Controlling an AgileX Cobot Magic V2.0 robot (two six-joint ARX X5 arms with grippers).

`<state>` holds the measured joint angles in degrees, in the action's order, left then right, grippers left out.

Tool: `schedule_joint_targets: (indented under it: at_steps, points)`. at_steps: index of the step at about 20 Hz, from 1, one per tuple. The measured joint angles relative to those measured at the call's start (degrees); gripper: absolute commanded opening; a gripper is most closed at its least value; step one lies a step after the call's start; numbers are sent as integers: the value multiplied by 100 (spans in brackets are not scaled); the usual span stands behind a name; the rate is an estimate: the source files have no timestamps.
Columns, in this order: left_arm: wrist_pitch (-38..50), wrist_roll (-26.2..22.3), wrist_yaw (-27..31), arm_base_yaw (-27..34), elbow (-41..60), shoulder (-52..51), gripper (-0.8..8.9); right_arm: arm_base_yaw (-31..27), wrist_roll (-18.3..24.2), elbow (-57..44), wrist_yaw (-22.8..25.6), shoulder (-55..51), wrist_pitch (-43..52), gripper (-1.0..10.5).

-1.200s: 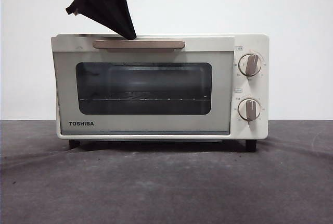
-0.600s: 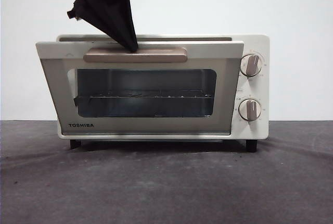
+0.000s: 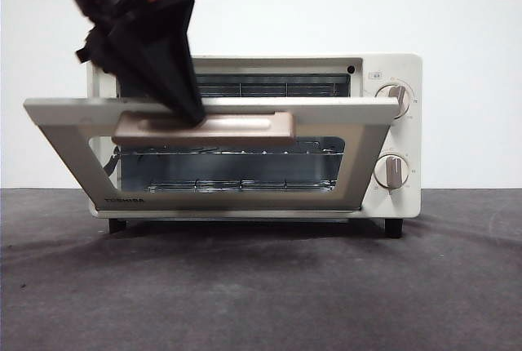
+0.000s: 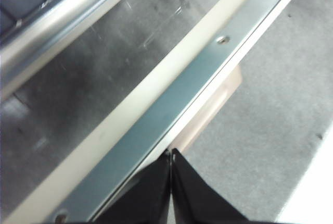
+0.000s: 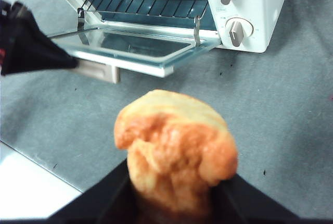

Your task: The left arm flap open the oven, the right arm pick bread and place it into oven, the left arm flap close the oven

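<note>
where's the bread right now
The bread is held in the right gripper, above the grey table in front of the oven, whose door hangs partly open. The front view does not show it.

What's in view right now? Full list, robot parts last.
oven: 1, cream-white, standing on the table against the white wall.
oven door: 1, cream frame with glass pane, swung about halfway down.
door handle: 1, beige-brown bar, on the door's free edge.
knobs: 2, beige, one above the other on the oven's front panel.
wire rack: 1, metal, inside the oven.
bread: 1, golden-orange, held above the table in front of the oven.
table cover: 1, dark grey, under everything.
left gripper: 1, black, jaws together, tip on the door handle.
right gripper: 1, black, holding the bread.
</note>
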<state>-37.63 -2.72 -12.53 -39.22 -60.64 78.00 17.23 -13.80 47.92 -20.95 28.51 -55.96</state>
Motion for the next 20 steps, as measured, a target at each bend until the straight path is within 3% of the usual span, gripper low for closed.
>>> schedule_joint_targets:
  at_steps: [6,11,20]
  points:
    - [925,542,63,-138,1117,-326,10,0,0,0,0,0,0,153]
    - [1259,756,474,-367,1510,-350,10,0,0,0,0,0,0,153]
    - [1117,940,608,-407,1626,-350,10,0,0,0,2,0,0,153]
